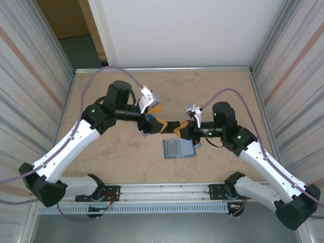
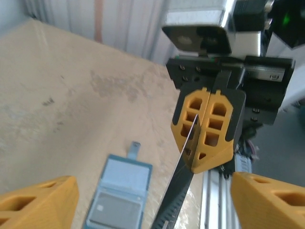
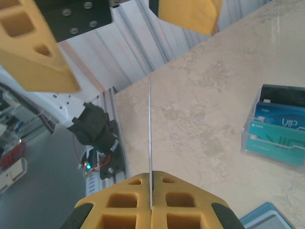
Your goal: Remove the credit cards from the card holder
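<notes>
A black credit card [image 1: 172, 125] hangs above the table between the two grippers. My right gripper [image 3: 151, 180] is shut on one end of it, and the card [image 3: 150, 129] runs edge-on away from those fingers. In the left wrist view the right gripper [image 2: 200, 162] pinches the same card [image 2: 178, 195]. My left gripper [image 2: 152, 193] is open, its yellow fingers [image 2: 40, 205] standing apart on either side of the card without touching it. The card holder [image 2: 125, 179] [image 1: 178, 148], a teal-blue wallet, lies open on the table below, with a grey card in its lower pocket. It also lies just below the grippers.
A clear stand [image 3: 274, 143] holding several black, blue and teal cards sits on the table to the right in the right wrist view. The aluminium rail [image 1: 162, 191] runs along the near table edge. Ribbed side walls [image 1: 30, 76] close in both sides.
</notes>
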You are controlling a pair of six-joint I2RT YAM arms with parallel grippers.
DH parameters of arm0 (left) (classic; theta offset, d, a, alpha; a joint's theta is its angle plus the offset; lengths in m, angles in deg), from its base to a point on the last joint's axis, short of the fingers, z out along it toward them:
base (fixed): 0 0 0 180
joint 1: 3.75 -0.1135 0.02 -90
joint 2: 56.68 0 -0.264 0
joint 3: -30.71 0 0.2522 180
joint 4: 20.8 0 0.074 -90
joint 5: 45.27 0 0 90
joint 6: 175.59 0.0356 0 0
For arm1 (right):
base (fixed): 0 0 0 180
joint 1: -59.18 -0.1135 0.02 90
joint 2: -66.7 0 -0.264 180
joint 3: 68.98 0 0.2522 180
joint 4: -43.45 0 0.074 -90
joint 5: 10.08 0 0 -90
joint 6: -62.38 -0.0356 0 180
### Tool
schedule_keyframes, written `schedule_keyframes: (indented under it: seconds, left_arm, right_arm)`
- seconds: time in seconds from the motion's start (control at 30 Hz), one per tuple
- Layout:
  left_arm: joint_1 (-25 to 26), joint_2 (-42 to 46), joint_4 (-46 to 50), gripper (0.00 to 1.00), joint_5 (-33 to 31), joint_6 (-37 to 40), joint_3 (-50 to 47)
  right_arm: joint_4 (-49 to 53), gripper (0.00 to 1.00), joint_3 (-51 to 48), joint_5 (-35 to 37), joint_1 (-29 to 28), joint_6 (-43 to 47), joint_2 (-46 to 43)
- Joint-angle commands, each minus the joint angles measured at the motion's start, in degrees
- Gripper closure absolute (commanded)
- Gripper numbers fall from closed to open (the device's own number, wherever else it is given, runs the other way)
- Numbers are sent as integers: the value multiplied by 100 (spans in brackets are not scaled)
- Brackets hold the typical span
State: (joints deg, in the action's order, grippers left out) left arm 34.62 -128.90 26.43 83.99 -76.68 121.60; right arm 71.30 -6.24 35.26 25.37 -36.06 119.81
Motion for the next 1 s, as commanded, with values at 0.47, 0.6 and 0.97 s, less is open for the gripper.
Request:
schedule_keyframes:
  seconds: [0.47, 0.6, 0.97]
  left_arm:
    - [240, -776, 994, 73, 571, 566, 734]
    - [267, -838, 1003, 93, 605, 661, 730]
    - [266, -310, 135, 100, -418, 932, -94]
  right_arm:
    - [108, 100, 234, -361, -48, 239, 112]
    - [96, 100, 236, -341, -41, 243, 131]
    - [78, 36, -5, 678, -37, 173, -280]
